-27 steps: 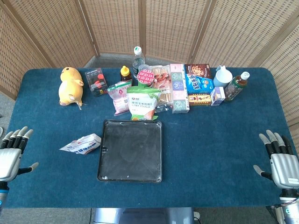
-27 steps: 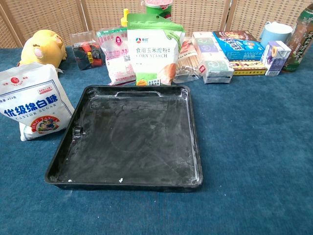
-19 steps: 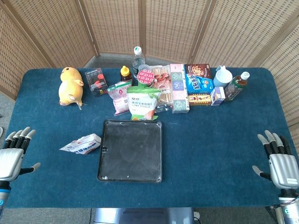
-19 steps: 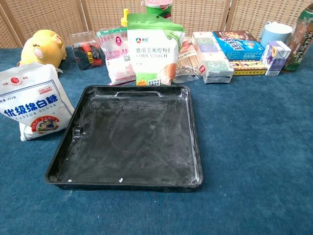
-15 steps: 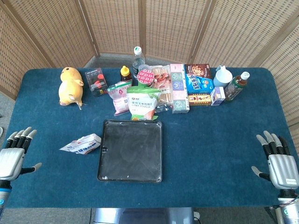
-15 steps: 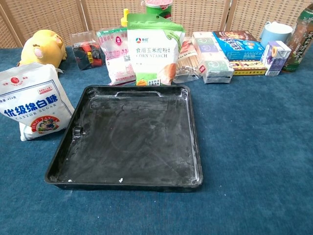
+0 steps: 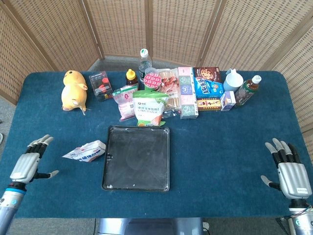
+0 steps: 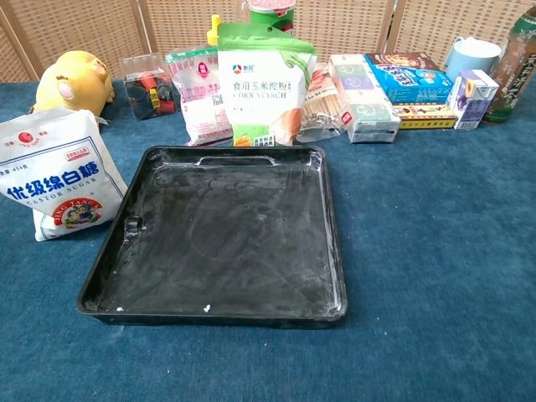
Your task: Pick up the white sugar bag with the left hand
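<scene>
Sugar bag (image 8: 60,180): white, red-blue print, lying beside black tray (image 8: 335,251).

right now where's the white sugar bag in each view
Head view: sugar bag lies left of centre, just left of the black tray.
Chest view: sugar bag at the left edge, beside the tray's left rim.
Shared landmark: the black tray.

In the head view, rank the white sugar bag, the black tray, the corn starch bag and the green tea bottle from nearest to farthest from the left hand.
From the left hand:
1. White sugar bag, just beside it, left of the tray.
2. Black tray, mid-table.
3. Corn starch bag, behind the tray.
4. Green tea bottle, far right of the back row.
</scene>
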You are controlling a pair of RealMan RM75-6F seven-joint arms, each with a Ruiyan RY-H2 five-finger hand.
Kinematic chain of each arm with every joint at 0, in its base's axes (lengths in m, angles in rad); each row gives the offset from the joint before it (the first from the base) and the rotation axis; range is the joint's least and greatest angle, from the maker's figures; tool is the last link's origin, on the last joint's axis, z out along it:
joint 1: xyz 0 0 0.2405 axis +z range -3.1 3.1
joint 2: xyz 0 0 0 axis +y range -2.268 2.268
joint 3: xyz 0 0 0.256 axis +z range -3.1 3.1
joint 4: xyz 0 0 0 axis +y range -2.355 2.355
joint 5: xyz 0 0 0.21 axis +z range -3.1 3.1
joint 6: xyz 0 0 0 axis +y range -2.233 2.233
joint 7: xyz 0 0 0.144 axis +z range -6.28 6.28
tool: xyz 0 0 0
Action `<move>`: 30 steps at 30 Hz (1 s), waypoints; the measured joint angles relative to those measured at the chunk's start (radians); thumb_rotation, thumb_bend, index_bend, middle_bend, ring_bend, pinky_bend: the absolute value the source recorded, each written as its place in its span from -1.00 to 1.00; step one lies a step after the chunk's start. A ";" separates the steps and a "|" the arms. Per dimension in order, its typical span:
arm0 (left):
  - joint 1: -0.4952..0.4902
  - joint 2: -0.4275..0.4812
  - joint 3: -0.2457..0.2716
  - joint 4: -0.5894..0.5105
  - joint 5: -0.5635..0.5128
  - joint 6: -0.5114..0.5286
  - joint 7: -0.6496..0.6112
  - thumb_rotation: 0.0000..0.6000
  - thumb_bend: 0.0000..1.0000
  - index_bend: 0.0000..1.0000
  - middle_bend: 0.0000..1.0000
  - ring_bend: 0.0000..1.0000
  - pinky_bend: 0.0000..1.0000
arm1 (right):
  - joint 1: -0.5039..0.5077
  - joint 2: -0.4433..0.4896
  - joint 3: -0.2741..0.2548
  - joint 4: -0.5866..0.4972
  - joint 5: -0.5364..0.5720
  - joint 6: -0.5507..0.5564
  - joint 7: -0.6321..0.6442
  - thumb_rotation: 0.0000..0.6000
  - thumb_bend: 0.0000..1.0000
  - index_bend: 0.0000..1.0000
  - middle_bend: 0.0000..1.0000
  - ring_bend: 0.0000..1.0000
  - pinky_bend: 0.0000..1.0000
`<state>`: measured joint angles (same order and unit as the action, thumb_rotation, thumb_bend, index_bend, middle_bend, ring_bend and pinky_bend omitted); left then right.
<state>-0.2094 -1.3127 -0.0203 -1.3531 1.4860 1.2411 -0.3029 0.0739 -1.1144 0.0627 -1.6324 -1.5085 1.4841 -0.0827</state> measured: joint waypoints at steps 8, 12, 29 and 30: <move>-0.047 -0.176 -0.013 0.168 0.044 0.010 -0.164 1.00 -0.99 -1.00 -1.00 -1.00 -1.00 | -0.001 0.011 0.002 -0.005 0.003 0.001 0.028 1.00 -1.00 -0.78 -0.97 -0.98 -1.00; -0.070 -0.223 -0.029 0.187 0.045 0.010 -0.205 1.00 -0.99 -1.00 -1.00 -1.00 -1.00 | 0.000 0.016 -0.008 -0.012 -0.012 -0.007 0.050 1.00 -1.00 -0.78 -0.97 -0.98 -1.00; -0.116 -0.316 -0.032 0.243 0.017 -0.038 -0.225 1.00 -0.67 -0.81 -0.95 -0.96 -0.81 | 0.003 0.026 -0.002 -0.012 0.010 -0.022 0.092 1.00 -1.00 -0.78 -0.97 -0.98 -1.00; -0.118 -0.320 -0.032 0.247 0.017 -0.040 -0.231 1.00 -0.64 -0.72 -0.91 -0.93 -0.72 | 0.004 0.028 -0.003 -0.014 0.010 -0.025 0.100 1.00 -1.00 -0.78 -0.97 -0.98 -1.00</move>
<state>-0.3276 -1.6327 -0.0523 -1.1061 1.5034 1.2011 -0.5336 0.0778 -1.0863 0.0602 -1.6466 -1.4987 1.4595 0.0174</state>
